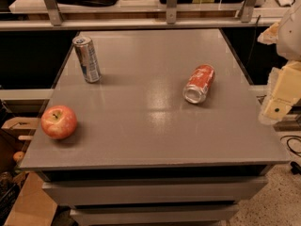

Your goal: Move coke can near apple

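The coke can (199,83), red with white lettering, lies on its side on the right half of the grey table (150,140), its silver end facing the front. The apple (59,122), red with yellowish patches, sits near the table's front left corner. My gripper (276,108) shows as pale cream blocks at the right edge of the view, beyond the table's right side. It is to the right of the coke can, apart from it, and holds nothing that I can see.
A slim silver-and-blue can (87,59) stands upright at the back left of the table. A shelf with metal posts (171,6) runs along the back. Cardboard boxes (28,206) sit on the floor at the left, cables at the right.
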Robot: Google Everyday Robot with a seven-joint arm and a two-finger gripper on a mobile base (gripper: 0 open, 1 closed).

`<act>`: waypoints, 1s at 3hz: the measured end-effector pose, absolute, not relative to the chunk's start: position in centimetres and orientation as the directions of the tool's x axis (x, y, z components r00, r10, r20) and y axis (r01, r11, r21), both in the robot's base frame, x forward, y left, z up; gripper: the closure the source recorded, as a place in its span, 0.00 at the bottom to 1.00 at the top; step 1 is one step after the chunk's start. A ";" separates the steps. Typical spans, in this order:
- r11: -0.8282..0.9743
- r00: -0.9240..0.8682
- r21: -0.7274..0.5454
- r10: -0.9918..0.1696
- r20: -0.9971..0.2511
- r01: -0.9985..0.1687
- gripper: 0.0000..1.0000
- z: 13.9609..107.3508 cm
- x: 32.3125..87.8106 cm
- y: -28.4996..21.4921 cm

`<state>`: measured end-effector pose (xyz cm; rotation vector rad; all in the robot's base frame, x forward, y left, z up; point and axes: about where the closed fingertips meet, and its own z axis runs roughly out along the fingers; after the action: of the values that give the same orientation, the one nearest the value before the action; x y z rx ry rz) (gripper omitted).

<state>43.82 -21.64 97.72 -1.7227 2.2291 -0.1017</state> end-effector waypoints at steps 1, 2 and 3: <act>0.270 -0.221 -0.249 -0.953 -0.208 -0.930 0.00 97.7 43.8 -21.6; 0.339 -0.293 -0.222 -0.931 -0.218 -0.914 0.00 97.5 44.6 -21.6; 0.469 -0.426 -0.162 -0.872 -0.243 -0.868 0.00 97.1 46.8 -21.1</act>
<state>46.75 -21.10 97.12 -1.4822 2.4296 -0.0171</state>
